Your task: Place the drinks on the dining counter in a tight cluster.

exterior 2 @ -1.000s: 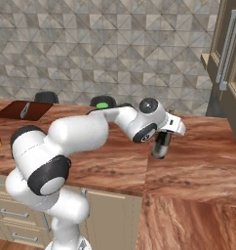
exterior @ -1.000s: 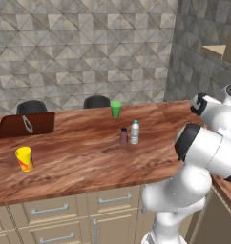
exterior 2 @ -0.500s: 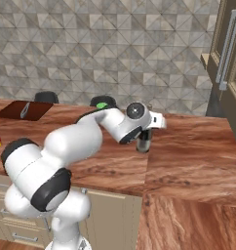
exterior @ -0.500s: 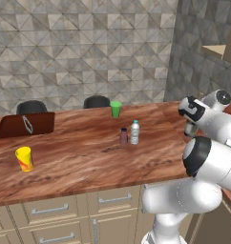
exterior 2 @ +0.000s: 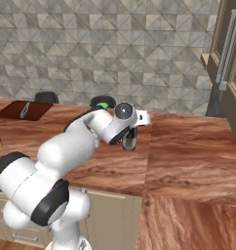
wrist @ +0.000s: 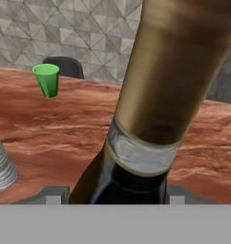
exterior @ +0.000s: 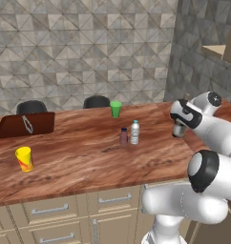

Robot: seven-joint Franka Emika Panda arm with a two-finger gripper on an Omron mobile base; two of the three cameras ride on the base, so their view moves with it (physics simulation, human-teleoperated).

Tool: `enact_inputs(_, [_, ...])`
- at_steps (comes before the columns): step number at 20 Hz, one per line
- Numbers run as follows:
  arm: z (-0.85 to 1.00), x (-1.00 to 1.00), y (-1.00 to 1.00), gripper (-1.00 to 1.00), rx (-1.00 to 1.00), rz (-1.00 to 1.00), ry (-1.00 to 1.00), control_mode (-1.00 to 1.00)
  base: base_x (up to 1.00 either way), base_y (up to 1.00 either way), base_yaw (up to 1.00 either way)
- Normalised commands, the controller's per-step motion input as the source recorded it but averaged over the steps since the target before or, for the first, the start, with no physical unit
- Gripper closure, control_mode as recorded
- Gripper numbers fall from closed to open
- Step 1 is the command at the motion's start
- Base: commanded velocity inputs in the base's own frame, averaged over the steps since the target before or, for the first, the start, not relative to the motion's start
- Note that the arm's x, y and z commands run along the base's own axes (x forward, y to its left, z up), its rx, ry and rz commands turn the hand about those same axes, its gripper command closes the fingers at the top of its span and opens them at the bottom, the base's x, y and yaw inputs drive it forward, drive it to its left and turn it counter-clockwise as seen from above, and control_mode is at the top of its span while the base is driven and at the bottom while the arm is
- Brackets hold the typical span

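Observation:
My gripper [exterior: 180, 123] is shut on the dark wine bottle [exterior: 179, 129], which hangs upright low over the right end of the dining counter [exterior: 79, 162]. From the right base view the gripper [exterior 2: 131, 131] and wine bottle [exterior 2: 129, 140] sit near the counter's corner. In the hand view the wine bottle [wrist: 155, 95] towers between my fingertips [wrist: 54, 195]. The maroon bottle [exterior: 123, 136] and the water bottle [exterior: 134, 132] stand side by side mid-counter, left of my gripper. The water bottle's ribbed body [wrist: 0, 167] shows at the hand view's left edge.
A green cup [exterior: 116, 108] stands near the counter's back edge. A yellow cup [exterior: 24, 158] sits at the far left, with a brown board [exterior: 24, 124] behind it. Two dark stools [exterior: 96, 101] rise behind the counter. Tall cabinets [exterior 2: 229, 58] stand to the right.
The arm has carried the wine bottle leftward along the counter, closer to the maroon and water bottles. Those two bottles and the cups have stayed put.

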Motion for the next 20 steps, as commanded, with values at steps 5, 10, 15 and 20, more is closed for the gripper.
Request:
enact_inputs(5, [0.04, 0.09, 0.54, 1.00, 0.00, 0.01, -0.02, -1.00, 0.00, 0.00, 0.00])
enact_inputs(10, [0.04, 0.05, 0.49, 1.00, 0.01, 0.00, -0.02, -1.00, 0.00, 0.00, 0.00])
enact_inputs(15, [-0.08, 0.05, 0.47, 1.00, 0.04, 0.00, -0.02, -1.00, 0.00, 0.00, 0.00])
enact_inputs(20, [-0.14, 0.09, 0.35, 1.00, 0.07, 0.00, -0.03, -1.00, 0.00, 0.00, 0.00])
